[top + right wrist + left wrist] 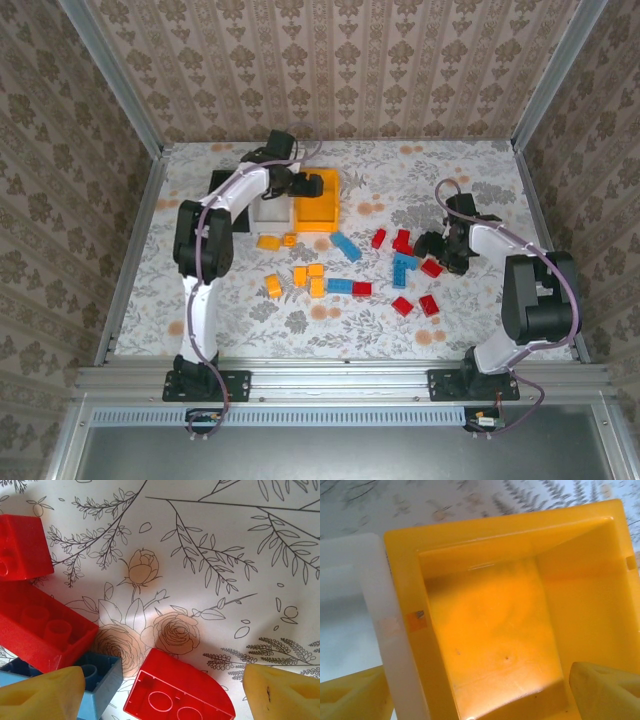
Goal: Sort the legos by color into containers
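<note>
My left gripper (300,184) hangs open over the orange bin (318,202). In the left wrist view that orange bin (520,630) has nothing in it and the gripper (480,700) holds nothing. The white bin (272,211) touches the orange bin's left side. The left arm partly hides the black bin. My right gripper (440,250) is low over the table and open. A rounded red brick (180,692) lies upside down between its fingertips (282,690), untouched. Red (402,242), blue (346,246) and yellow-orange bricks (315,271) lie scattered mid-table.
A blue brick (95,680) lies against my right gripper's left finger, with two more red bricks (40,625) just beyond it. Metal frame posts (125,100) and wallpapered walls ring the table. Bare floral cloth (300,325) runs along the near edge.
</note>
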You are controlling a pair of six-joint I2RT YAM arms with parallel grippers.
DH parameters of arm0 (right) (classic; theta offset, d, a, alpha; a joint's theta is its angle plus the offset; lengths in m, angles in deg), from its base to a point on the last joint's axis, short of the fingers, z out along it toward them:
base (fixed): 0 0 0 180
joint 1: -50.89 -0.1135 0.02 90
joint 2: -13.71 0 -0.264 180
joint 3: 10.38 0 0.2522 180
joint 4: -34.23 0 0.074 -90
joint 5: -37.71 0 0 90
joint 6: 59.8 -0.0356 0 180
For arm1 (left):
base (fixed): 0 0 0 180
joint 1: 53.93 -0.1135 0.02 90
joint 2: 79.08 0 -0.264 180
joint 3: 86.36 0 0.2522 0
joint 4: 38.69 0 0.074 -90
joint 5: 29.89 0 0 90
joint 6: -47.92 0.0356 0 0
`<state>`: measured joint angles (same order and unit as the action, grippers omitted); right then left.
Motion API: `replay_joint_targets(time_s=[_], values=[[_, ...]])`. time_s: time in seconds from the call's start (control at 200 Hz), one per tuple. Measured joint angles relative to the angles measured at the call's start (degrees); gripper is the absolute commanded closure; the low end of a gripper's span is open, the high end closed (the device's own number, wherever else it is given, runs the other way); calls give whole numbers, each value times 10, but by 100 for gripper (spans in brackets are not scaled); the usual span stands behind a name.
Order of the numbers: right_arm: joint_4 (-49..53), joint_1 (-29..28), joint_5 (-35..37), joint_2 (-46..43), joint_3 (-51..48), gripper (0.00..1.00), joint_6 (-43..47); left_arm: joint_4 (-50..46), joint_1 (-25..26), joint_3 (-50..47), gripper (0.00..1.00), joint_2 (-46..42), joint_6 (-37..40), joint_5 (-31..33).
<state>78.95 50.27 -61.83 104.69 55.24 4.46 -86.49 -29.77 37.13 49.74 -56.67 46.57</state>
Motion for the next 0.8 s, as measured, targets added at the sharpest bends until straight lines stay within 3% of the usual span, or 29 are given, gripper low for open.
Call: replay_joint_targets(time_s=[0.42, 0.595, 0.8], values=[[-5, 0, -17, -26, -22, 21, -2, -30, 72, 205, 11, 140, -50, -27], [-6, 0, -17, -26, -26, 26, -8, -36, 73, 196, 11, 137, -56, -37], [-12, 0, -16, -18, -22, 32, -37, -31, 72, 61, 10, 48, -56, -38]])
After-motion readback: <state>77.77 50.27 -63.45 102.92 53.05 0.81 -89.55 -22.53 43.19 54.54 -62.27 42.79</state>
